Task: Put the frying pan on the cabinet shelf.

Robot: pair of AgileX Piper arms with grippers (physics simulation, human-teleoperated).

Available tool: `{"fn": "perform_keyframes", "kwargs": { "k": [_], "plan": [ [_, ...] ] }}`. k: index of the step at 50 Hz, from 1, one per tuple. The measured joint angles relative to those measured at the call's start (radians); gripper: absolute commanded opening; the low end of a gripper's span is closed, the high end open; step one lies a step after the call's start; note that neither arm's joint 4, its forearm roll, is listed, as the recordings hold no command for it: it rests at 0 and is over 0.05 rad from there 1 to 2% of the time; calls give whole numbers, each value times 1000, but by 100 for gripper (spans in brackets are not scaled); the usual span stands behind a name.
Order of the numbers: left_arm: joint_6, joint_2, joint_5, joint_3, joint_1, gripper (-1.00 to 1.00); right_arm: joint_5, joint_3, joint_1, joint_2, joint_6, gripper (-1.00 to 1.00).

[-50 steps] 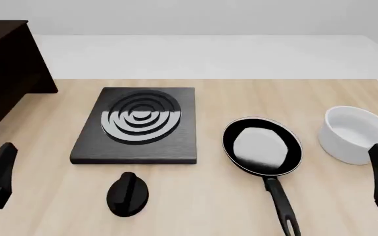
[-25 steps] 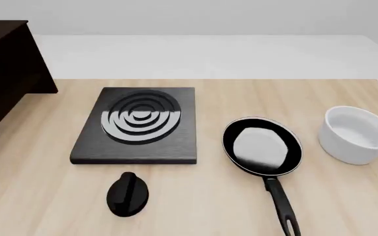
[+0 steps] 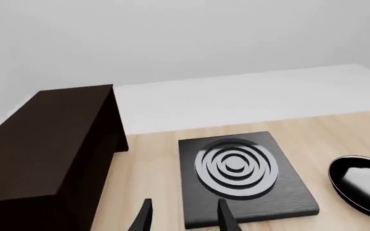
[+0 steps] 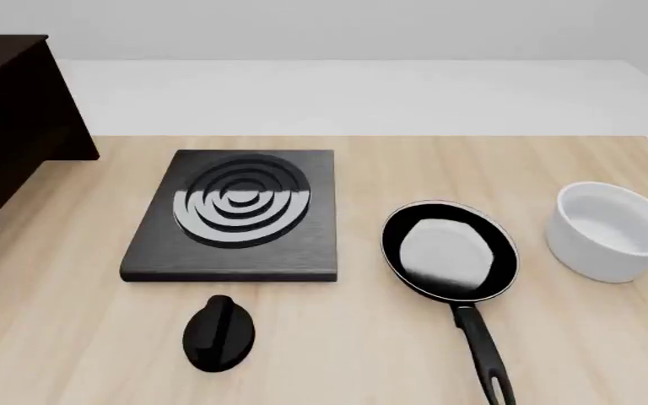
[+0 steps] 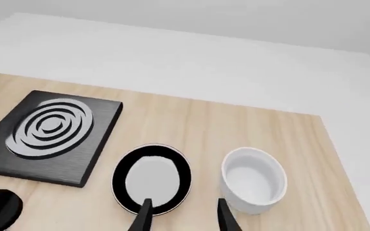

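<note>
1. Over the last second both arms have drawn back out of the front view. A second ago dark gripper bodies stood at that view's lower left and lower right corners; now only a dark sliver shows at the right edge, and I cannot tell what part of the arm it is.

2. The frying pan [image 4: 450,251] has not moved in that time. It lies flat on the table [image 4: 358,354], just to the right of the stove plate [image 4: 236,215], with its long handle pointing back toward the arms. Nothing touches it.

3. The white bowl [image 4: 607,229] stands on the far side of the pan from the stove plate, near it but apart. The small black knob [image 4: 219,332] lies just in front of the stove plate.

4. The right gripper [image 5: 181,215] looks down on the pan with its fingers parted and nothing between them. The left gripper [image 3: 181,216] is likewise spread and empty, facing the stove plate.

5. The cabinet [image 3: 50,144] stands to the left of the stove plate, well apart from the pan. Only its flat top and side show here, so the shelf board itself is not clearly in view.

6. As I judge it, the task has hardly begun: the arms have risen to a survey pose, the pan is still ungrasped, and the right arm is better placed to take the handle.
</note>
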Motion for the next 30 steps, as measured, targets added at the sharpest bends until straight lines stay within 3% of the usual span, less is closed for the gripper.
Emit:
{"fn": "perform_keyframes", "kwargs": {
  "k": [17,30],
  "plan": [
    [-22,31,71,-73,-17,100,114,-79,107,266,92,100],
    [-42,43,84,-89,-30,100,116,-53,161,435,147,100]
  ]
}}
